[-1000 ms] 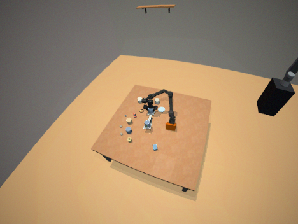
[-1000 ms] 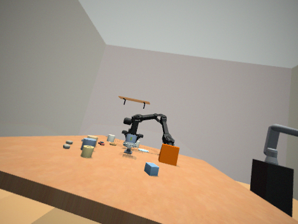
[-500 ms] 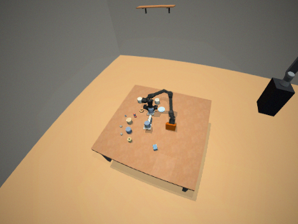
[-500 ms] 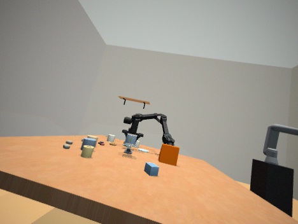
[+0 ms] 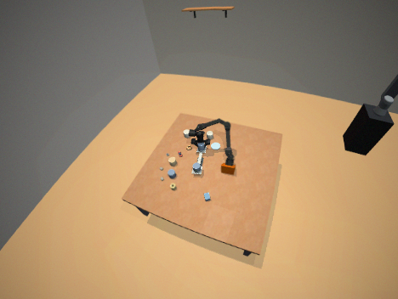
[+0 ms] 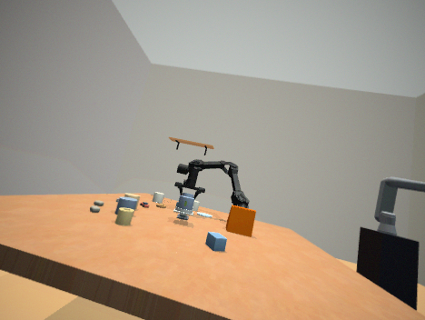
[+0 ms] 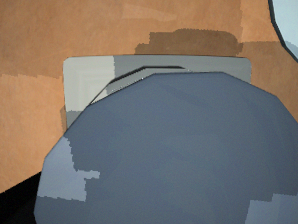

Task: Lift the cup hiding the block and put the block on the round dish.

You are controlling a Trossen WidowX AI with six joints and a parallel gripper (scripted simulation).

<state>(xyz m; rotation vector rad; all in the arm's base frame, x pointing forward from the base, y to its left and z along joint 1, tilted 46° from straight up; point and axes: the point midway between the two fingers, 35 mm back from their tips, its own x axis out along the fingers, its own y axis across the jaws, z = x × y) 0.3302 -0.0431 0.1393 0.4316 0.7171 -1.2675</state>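
The white balance (image 5: 200, 158) stands mid-table with a blue-grey cup at each end. My gripper (image 5: 201, 145) points down around the far cup (image 5: 201, 148) (image 7: 175, 150) and is shut on it. That cup is at the far end pan (image 7: 87, 85); whether it touches the pan is hard to tell. The other cup (image 5: 196, 167) (image 6: 185, 204) stands on the near end. The hidden block is not visible. The pale blue round dish (image 5: 215, 146) (image 6: 204, 215) (image 7: 289, 22) lies right of the far end, with nothing visible on it.
White cups (image 5: 187, 133) (image 5: 209, 134) stand behind the gripper. A brown ring (image 5: 189, 148), a blue mug (image 5: 171, 173), yellowish cups (image 5: 172, 161) (image 6: 124, 216) and small stones lie left. An orange box (image 5: 228, 168) (image 6: 241, 221) is by the arm's base; a blue box (image 5: 207, 196) (image 6: 216, 241) is nearer the front.
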